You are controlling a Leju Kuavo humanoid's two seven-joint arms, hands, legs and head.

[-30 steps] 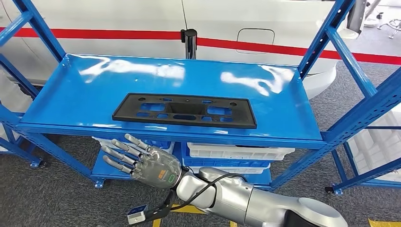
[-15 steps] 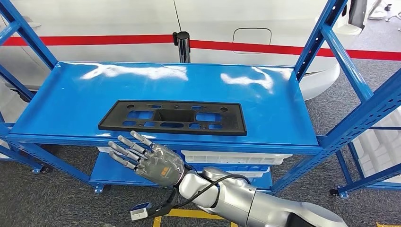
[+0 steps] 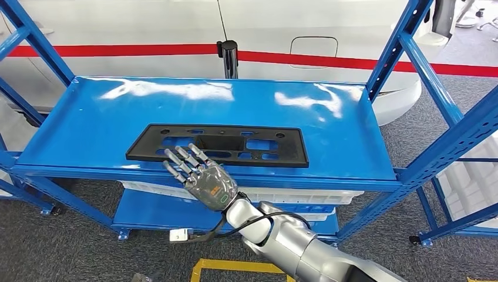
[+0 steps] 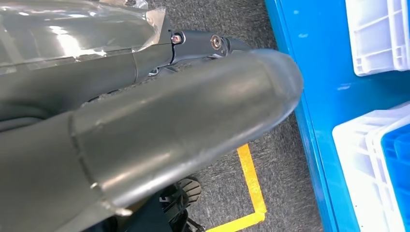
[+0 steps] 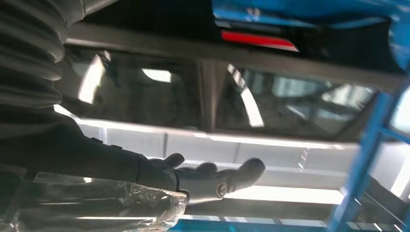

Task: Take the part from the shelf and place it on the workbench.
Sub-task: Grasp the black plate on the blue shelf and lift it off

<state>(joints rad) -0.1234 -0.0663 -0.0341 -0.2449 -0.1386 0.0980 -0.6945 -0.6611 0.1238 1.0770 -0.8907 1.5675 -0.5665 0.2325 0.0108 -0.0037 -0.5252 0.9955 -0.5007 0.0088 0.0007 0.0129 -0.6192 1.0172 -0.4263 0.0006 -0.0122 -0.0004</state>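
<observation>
A white car body [image 3: 147,23] behind a red barrier belt stands beyond the blue shelf [image 3: 352,135]. On the shelf's top deck, toward its near edge, the flat black part [image 3: 282,154] lies untouched. The right hand [image 3: 202,176] hovers at that near edge, fingers [image 3: 176,157] spread over the part, grasping nothing. White bins [image 3: 293,197] sit below. I cannot tell how the left hand [image 4: 145,130] is held.

A blue metal shelf [image 3: 70,126] is carrying a flat black part [image 3: 218,144] near its front edge, while white crates [image 3: 293,197] are sitting on the tier below.
</observation>
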